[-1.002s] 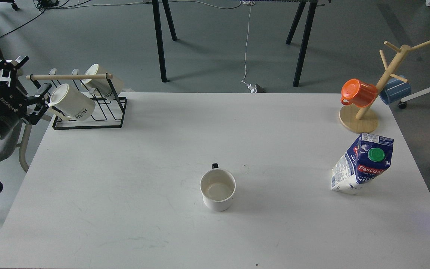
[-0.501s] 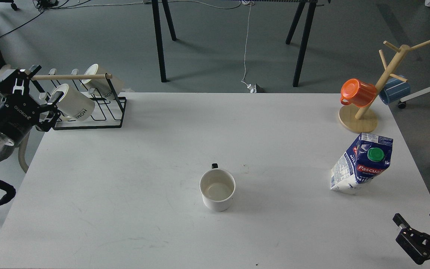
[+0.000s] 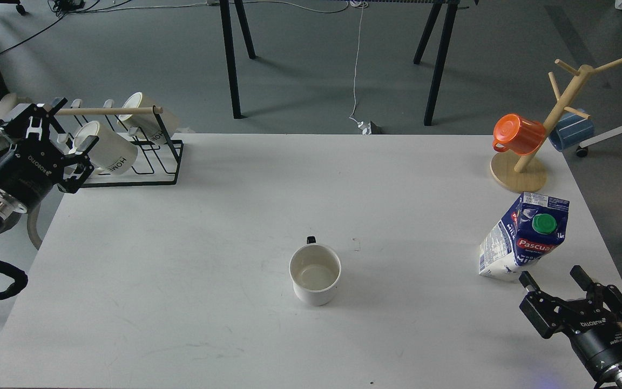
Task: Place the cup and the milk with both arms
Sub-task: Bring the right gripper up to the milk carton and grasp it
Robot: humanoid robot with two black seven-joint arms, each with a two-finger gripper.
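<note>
Cup [image 3: 315, 273] and milk [image 3: 524, 237], both upright on the table.
You see the white cup mid-table, open and empty, its black handle pointing away. The blue-and-white milk carton, green cap on, stands well apart to its right.

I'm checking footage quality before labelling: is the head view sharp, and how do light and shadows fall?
Head view: sharp throughout, soft even light. The cup and milk carton cast faint shadows to their right; no strong glare on the table. Both the left gripper and right gripper show crisply, without motion blur.
</note>
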